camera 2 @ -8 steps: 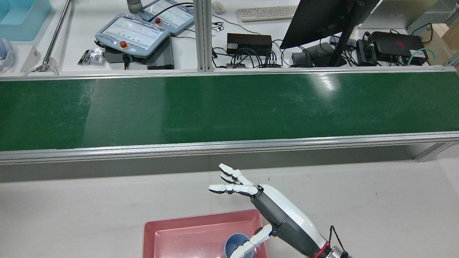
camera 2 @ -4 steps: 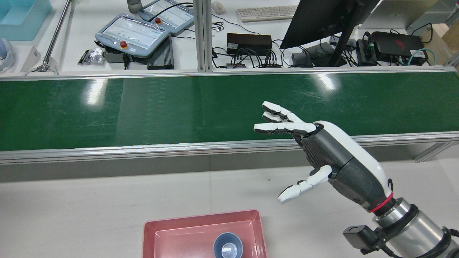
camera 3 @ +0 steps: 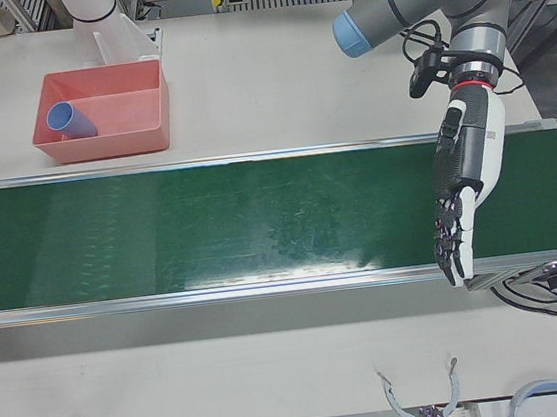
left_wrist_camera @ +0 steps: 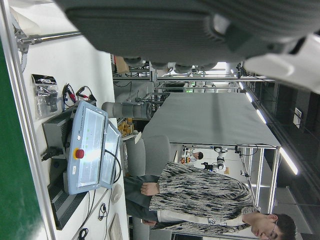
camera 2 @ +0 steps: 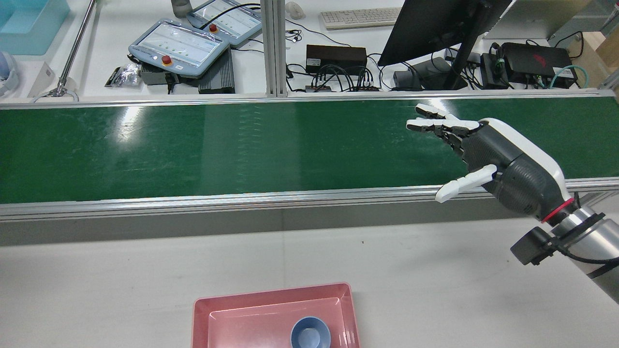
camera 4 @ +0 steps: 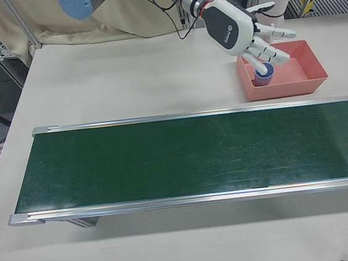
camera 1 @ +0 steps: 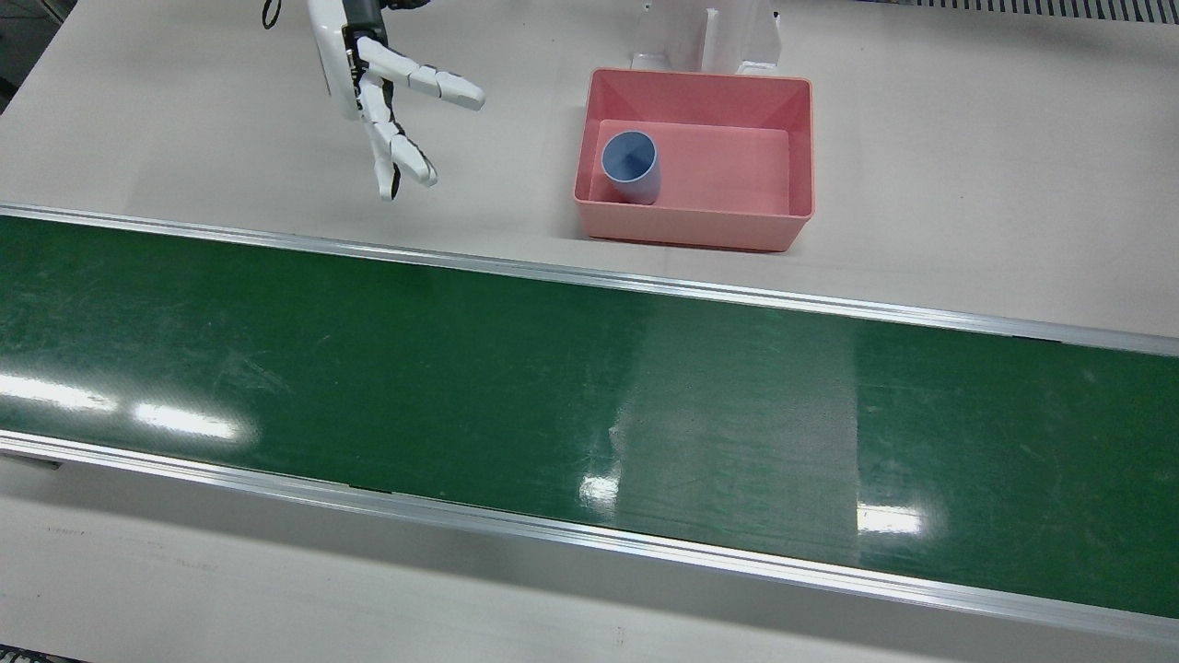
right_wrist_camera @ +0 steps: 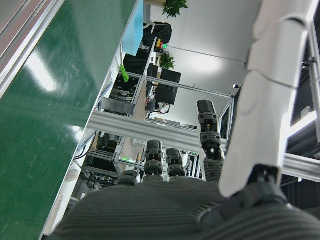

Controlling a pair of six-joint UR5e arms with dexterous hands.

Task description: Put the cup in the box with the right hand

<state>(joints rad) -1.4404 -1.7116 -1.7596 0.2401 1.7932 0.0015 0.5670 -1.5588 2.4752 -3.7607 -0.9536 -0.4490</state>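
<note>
Blue cup (camera 1: 631, 166) resting inside the pink box (camera 1: 798, 138) at the tabletop's (camera 1: 967, 138) robot-side edge. Right hand (camera 2: 488, 154) empty, fingers spread, raised well apart from the box. Left hand (camera 3: 463, 192) hanging over the green belt (camera 1: 461, 368), fingers extended, empty.

A robotics lab: beyond the long green conveyor belt (camera 2: 242, 145) sit teach pendants (camera 2: 178, 47), a monitor (camera 2: 435, 26), keyboard (camera 2: 360, 18) and tangled cables (camera 2: 338, 75).
</note>
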